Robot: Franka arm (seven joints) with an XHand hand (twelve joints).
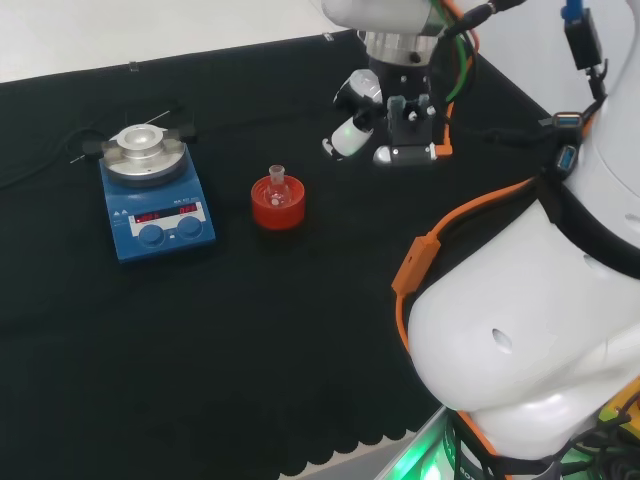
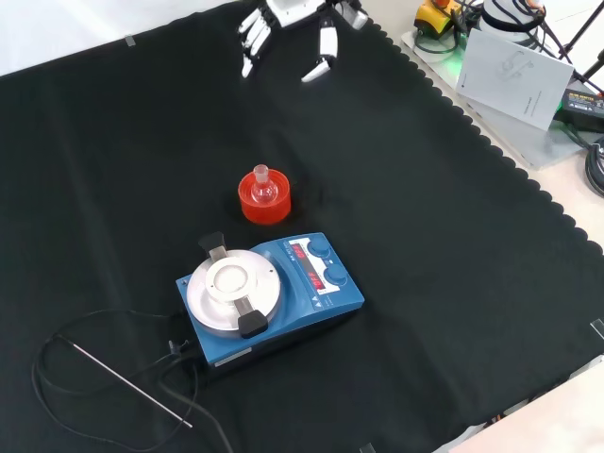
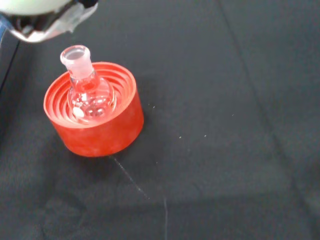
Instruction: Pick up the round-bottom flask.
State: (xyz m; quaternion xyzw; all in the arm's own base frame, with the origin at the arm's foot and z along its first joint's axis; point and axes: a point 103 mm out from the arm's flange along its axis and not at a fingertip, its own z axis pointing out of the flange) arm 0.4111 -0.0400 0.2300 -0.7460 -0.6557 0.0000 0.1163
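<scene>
The round-bottom flask [image 2: 261, 188] sits in a red ribbed stand [image 2: 263, 201] on the black cloth [image 2: 453, 245], bulb down in the stand's hollow and neck pointing straight up, so its long axis is upright. In the wrist view the small clear flask [image 3: 87, 90] rests in the middle of the stand [image 3: 95, 117] with its open mouth on top.

Taking the stand as the marker: in the front view the hand [image 2: 288, 28] hangs well apart from it, up toward the far edge of the cloth and slightly to the right, fingers straight and spread, holding nothing. In the head view the hand [image 1: 385, 115] is to the right of the stand [image 1: 277, 203] and a little beyond it. So I'd judge the flask lies ahead of and below the open hand, and the coming move is a reach across and down to the upright neck.

Just on the near side of the stand in the front view is a blue stirrer plate [image 2: 269, 294], with a thin probe and cable trailing off to its left. It has a red lit display, too small to read, and I can make out no other writing.
</scene>
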